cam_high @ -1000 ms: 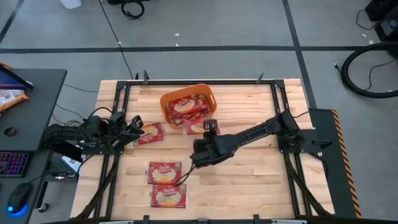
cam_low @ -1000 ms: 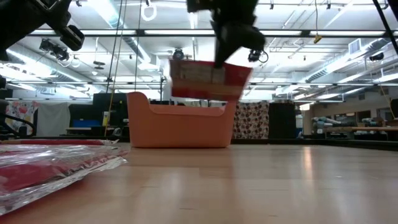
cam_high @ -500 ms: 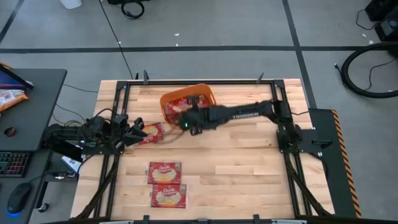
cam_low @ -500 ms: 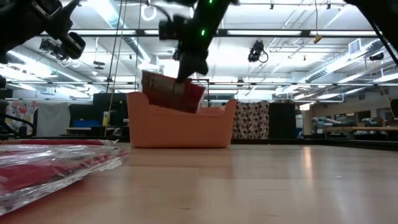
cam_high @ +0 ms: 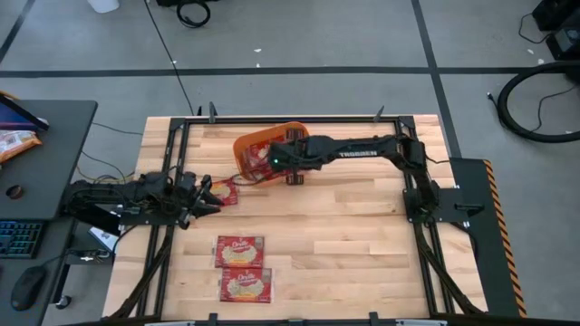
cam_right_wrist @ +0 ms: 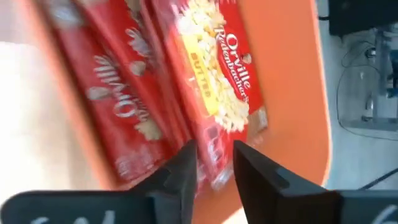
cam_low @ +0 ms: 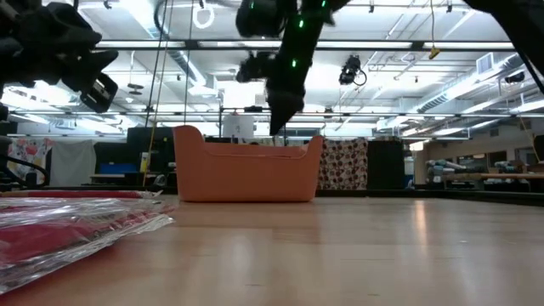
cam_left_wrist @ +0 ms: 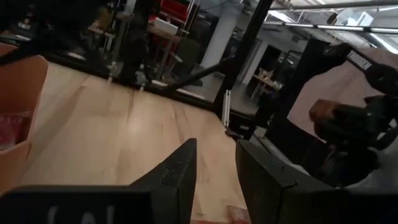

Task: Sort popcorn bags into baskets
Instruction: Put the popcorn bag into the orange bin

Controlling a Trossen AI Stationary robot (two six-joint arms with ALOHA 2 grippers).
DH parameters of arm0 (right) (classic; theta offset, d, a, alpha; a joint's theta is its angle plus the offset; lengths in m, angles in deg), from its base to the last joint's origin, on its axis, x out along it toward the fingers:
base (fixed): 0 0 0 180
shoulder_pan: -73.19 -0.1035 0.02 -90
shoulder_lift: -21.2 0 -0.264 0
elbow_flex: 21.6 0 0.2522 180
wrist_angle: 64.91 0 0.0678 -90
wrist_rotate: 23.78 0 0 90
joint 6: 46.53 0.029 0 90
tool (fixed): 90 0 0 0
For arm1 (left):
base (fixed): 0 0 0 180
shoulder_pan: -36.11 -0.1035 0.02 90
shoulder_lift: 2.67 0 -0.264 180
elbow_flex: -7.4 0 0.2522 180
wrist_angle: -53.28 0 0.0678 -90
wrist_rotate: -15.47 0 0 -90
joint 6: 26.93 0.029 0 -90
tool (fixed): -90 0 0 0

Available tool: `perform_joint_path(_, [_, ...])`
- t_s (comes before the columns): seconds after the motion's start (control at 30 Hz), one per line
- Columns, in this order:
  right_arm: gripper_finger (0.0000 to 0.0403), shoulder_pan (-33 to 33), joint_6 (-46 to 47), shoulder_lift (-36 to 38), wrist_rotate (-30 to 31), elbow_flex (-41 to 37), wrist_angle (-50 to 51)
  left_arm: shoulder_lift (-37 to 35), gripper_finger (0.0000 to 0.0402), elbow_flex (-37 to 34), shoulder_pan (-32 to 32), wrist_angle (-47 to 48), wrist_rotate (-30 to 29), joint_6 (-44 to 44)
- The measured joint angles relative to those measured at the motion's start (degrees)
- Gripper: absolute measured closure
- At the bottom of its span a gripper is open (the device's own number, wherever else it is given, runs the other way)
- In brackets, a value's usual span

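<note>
The orange basket (cam_high: 246, 145) (cam_low: 246, 174) stands near the table's far edge and holds several red popcorn bags (cam_right_wrist: 217, 81). My right gripper (cam_high: 283, 163) (cam_low: 280, 123) (cam_right_wrist: 214, 180) hovers above the basket's near side, pointing down, open with a narrow gap and empty. One bag (cam_high: 226, 192) lies flat to the left of the basket. My left gripper (cam_high: 209, 192) (cam_low: 98, 85) (cam_left_wrist: 214, 180) is open and raised over that bag's left end; a red corner of the bag (cam_left_wrist: 235, 214) shows below its fingers. Two more bags (cam_high: 240, 251) (cam_high: 246, 284) (cam_low: 68, 225) lie flat near the near edge.
Black frame rails (cam_high: 168, 226) (cam_high: 426, 244) run along the table's left and right sides. A dark desk (cam_high: 36, 181) with an orange-red packet (cam_high: 14, 142) stands to the left of the table. Bare wood (cam_high: 362, 235) lies to the right of the two near bags.
My right gripper carried a bag from the table's middle toward the far edge and over the basket. The bag tipped down past the rim and now lies inside, no longer hanging from the fingers. My left gripper shifted slightly right, over the bag beside the basket.
</note>
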Motion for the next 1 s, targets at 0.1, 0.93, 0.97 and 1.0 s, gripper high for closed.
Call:
perform_joint_path(0.1, [0.0282,-3.16,2.42,1.23,-1.3,-0.65,-0.29,0.0,0.0285,-0.01,0.0,-0.6,0.0,0.0])
perform_joint_path(0.93, [0.0284,-21.35,1.54,26.43,1.51,-54.77,-61.92,0.0,0.0285,-0.01,-0.02,-6.46,-3.69,0.13])
perform_joint_path(0.97, [0.0284,-21.39,1.68,26.72,1.54,-55.53,-62.01,-0.02,0.0285,0.01,-0.01,-6.46,-4.45,-0.37])
perform_joint_path(1.0, [0.0284,-21.39,1.91,26.97,1.57,-56.26,-62.03,0.0,0.0285,-0.01,0.0,-6.33,-5.47,-1.36])
